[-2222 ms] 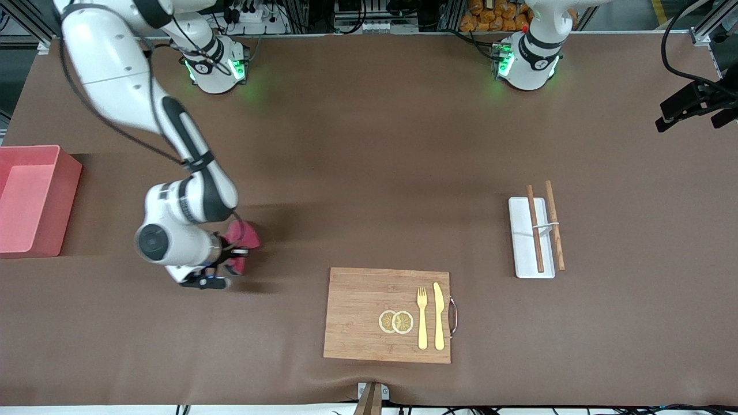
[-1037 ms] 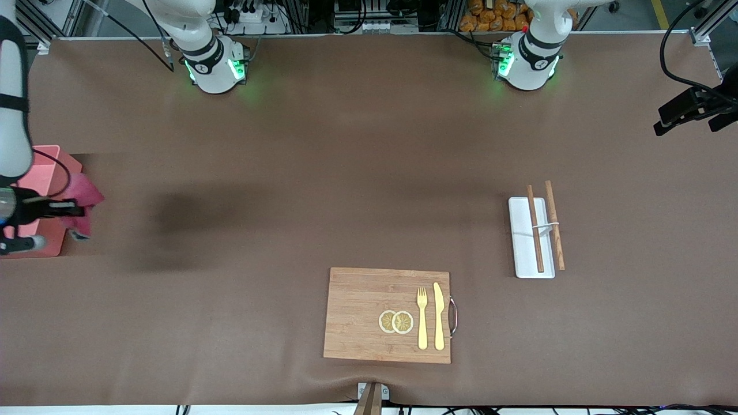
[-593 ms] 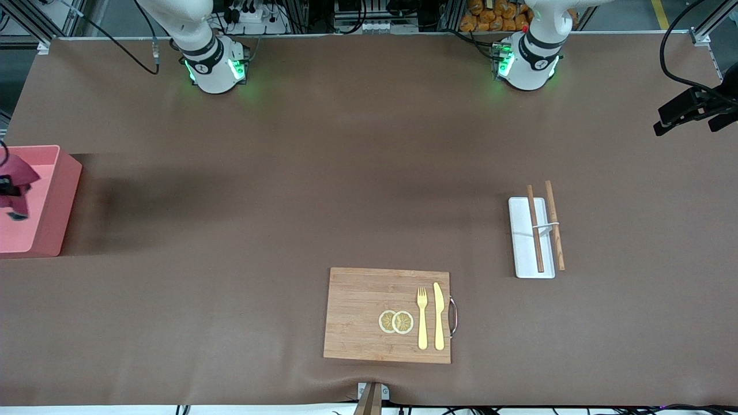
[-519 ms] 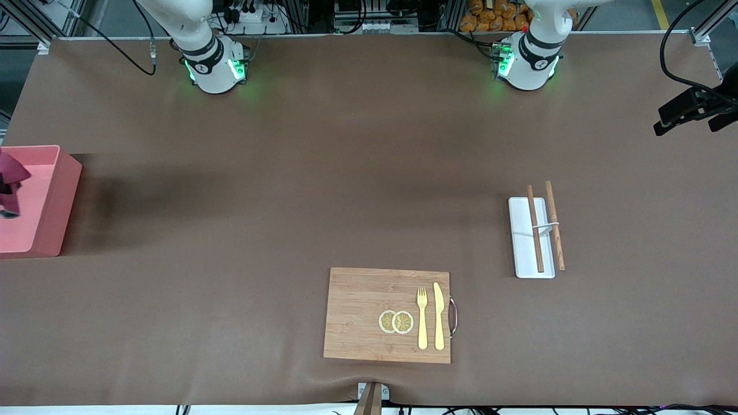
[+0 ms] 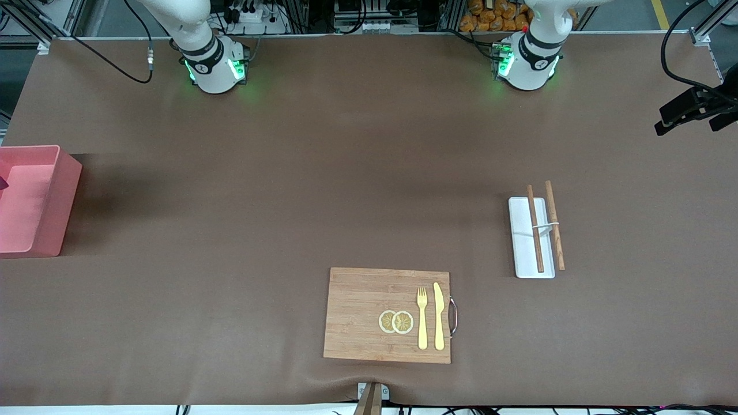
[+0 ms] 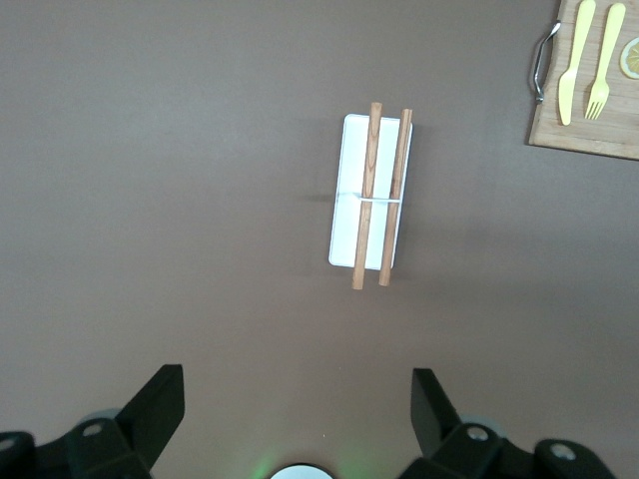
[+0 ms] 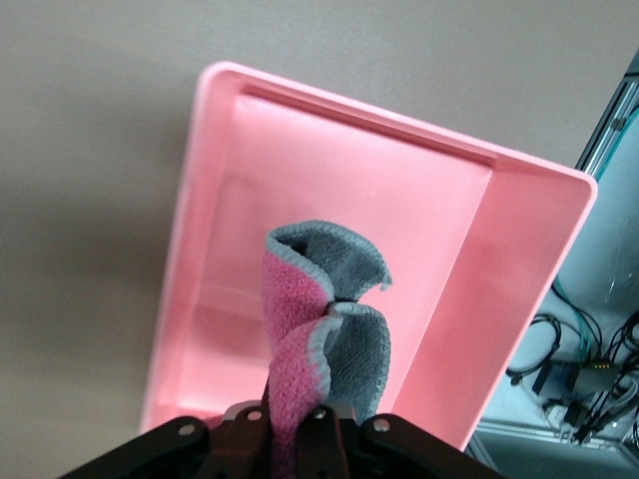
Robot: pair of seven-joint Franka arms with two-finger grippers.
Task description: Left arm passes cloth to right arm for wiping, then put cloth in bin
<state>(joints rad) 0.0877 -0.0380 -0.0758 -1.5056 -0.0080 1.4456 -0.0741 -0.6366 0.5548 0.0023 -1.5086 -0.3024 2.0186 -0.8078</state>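
Since earlier frames the right arm has swung from mid-desk out to the bin [image 5: 34,199] at the right arm's end of the desk, taking the cloth w/ it; in the front view only a dark sliver shows at the frame edge now.

Desk [image 5: 369,173]: brown mat. Bin: pink, upright walls, nothing lying inside yet. Wooden board [image 5: 386,314] nearest the front camera, carrying fork, knife, two lemon slices. White tray [image 5: 530,237] w/ two chopsticks, toward the left arm's end.

Right hand [image 7: 300,431]: fingers together, clamped on the cloth [image 7: 324,324], hanging over the bin's interior per the right wrist view. Left hand [image 6: 300,409]: fingers apart, nothing held, waiting high off to the side of the tray.

Risk, my read: cloth is bunched and may catch on a finger at release, or flop onto a wall and slide out if the drop is off-centre.

Cloth: crimson-pink pile, grey edging, folded into a loose curl, soft and limp.
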